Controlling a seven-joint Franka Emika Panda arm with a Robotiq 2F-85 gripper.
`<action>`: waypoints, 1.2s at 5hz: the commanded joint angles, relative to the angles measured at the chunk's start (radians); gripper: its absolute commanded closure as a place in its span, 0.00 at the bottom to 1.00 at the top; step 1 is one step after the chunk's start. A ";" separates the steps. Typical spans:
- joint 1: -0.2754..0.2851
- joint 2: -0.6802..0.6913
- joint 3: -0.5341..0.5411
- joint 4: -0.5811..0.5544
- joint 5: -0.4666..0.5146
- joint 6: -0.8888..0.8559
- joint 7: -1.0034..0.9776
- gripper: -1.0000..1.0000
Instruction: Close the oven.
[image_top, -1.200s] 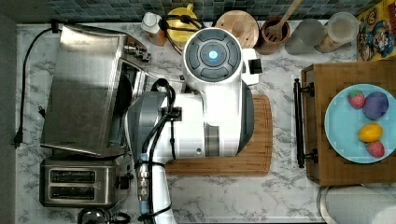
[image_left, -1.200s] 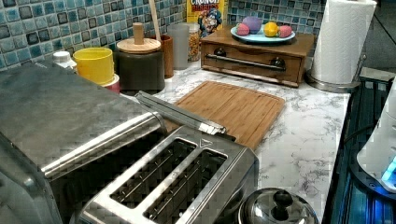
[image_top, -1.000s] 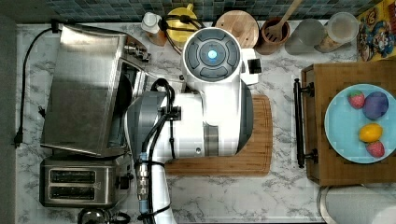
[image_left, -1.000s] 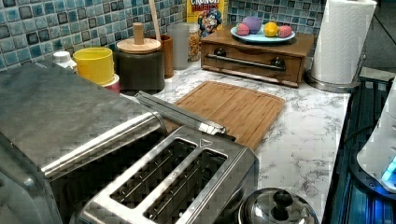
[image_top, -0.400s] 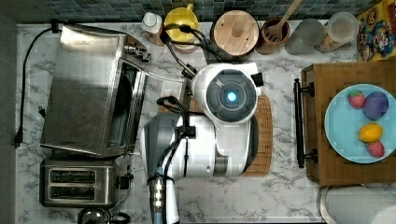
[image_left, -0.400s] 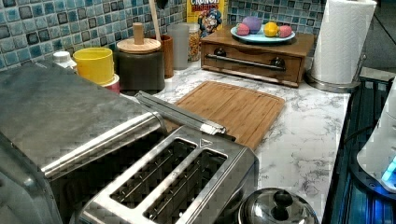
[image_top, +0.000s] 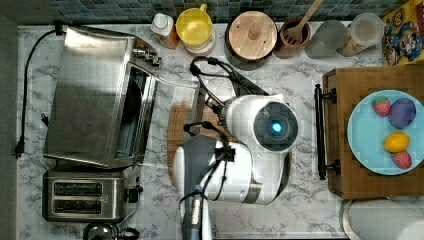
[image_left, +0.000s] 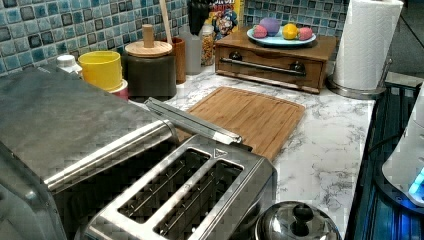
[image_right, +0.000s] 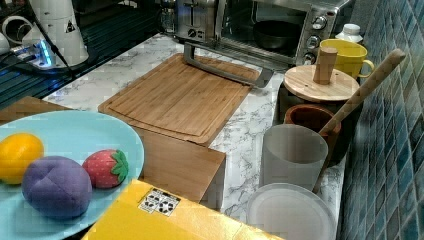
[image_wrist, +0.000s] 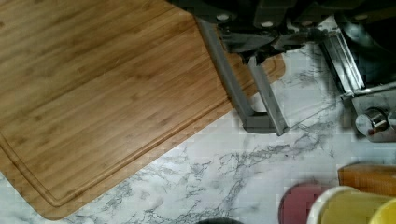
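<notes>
The oven (image_top: 97, 97) is a boxy steel box at the top view's left, with a black cord behind it. Its glass door (image_top: 175, 107) lies dropped flat, leaving the cavity (image_right: 272, 30) exposed in the right view. The steel bar handle (image_top: 198, 107) rests at the cutting board's edge, and it also shows as a handle (image_left: 200, 125) in the left view and a handle (image_right: 225, 70) in the right view. In the wrist view my gripper (image_wrist: 261, 44) hangs high above the handle (image_wrist: 231, 79), near its end bracket. My white arm (image_top: 250, 150) stands over the board.
A two-slot toaster (image_top: 85, 194) stands beside the oven, with a pot lid (image_left: 295, 222) near it. The bamboo cutting board (image_right: 180, 97) lies mid-counter. Along the tiled wall stand a yellow mug (image_top: 194, 25), a wooden-lidded jar (image_top: 254, 32) and a utensil pot (image_top: 295, 35). A wooden box holds a plate of toy fruit (image_top: 390, 130).
My arm has shifted toward the top view's bottom, still near the door handle at the cutting board's edge. The door still lies flat.
</notes>
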 joint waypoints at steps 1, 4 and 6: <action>0.033 -0.098 -0.080 -0.324 0.358 0.203 -0.528 1.00; 0.061 0.056 -0.162 -0.351 0.904 0.268 -1.131 1.00; 0.074 0.146 -0.117 -0.340 1.075 0.273 -1.350 1.00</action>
